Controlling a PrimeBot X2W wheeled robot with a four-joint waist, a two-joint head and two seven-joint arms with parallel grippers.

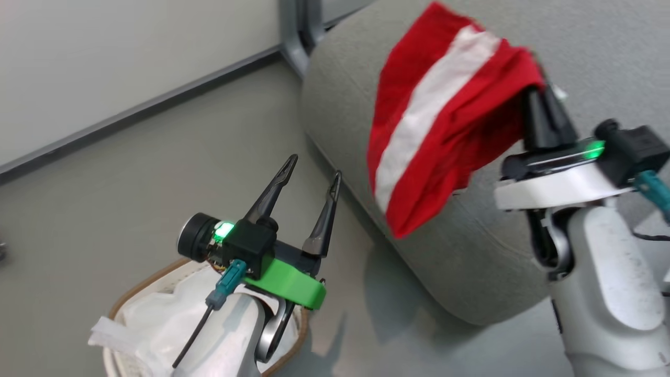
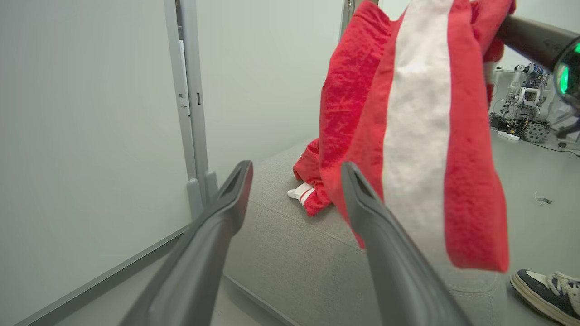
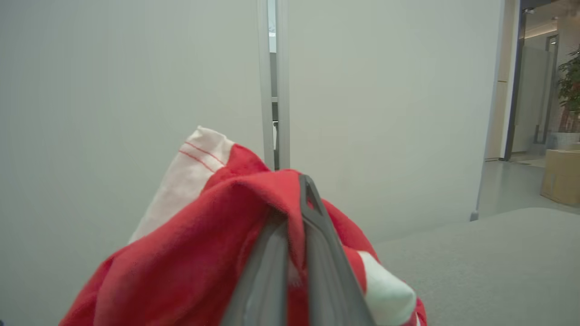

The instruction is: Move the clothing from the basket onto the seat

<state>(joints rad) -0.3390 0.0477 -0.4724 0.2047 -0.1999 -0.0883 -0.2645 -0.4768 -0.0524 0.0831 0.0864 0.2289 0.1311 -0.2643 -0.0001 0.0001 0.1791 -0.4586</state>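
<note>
- Pale walls with a grey baseboard (image 1: 131, 112) and a grey floor (image 1: 131, 209) surround the grey seat (image 1: 471, 262), which stands at right.
- Right tool (image 1: 542, 94): fingers closed on the top edge of the red shorts (image 1: 434, 125) with a white stripe, which hang free above the seat's near end.
- Left tool (image 1: 315, 166): fingers spread, empty, above the basket (image 1: 138, 287) at near left.
- Progress: one red garment (image 2: 312, 190) already lies on the seat, farther back; the shorts are not yet released. The basket's visible part holds a white liner sheet (image 1: 157, 319), so this is probably the last piece.
- Count: two red garments, one basket, one seat, two tools, one shoe (image 2: 543, 290) at the seat's right.
</note>
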